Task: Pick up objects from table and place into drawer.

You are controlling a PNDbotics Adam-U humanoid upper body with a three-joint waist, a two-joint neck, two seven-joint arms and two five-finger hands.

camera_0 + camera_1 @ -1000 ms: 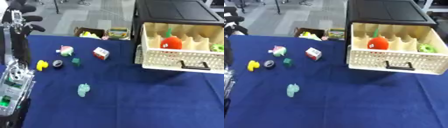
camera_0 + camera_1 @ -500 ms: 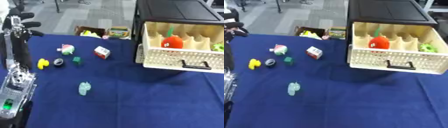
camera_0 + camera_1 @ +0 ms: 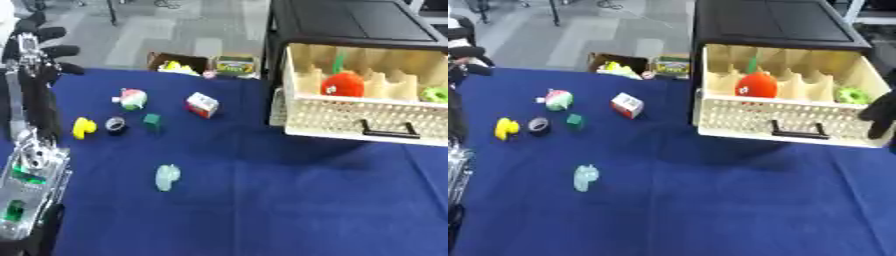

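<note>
Several small things lie on the blue table [image 3: 262, 210]: a pale green figure [image 3: 166, 177], a yellow duck [image 3: 83, 127], a dark ring [image 3: 115, 124], a green cube [image 3: 152, 120], a red and white box [image 3: 202, 104] and a pink, green and white toy [image 3: 132, 98]. The cream drawer [image 3: 367, 117] stands pulled out at the right, holding a red round thing [image 3: 343, 84] and a green thing [image 3: 435, 94]. My left hand [image 3: 35, 50] is raised at the far left with fingers spread, holding nothing. My right hand [image 3: 878, 112] shows as a dark shape at the drawer's right end.
The drawer belongs to a black cabinet [image 3: 350, 20] at the back right. Beyond the table's far edge sit a cardboard box [image 3: 179, 62] with yellow contents and a green packet [image 3: 234, 65]. My silver left forearm [image 3: 31, 185] fills the lower left corner.
My right hand has come into sight at the right edge of the right eye view, beside the drawer. The left hand and the table's things have stayed put.
</note>
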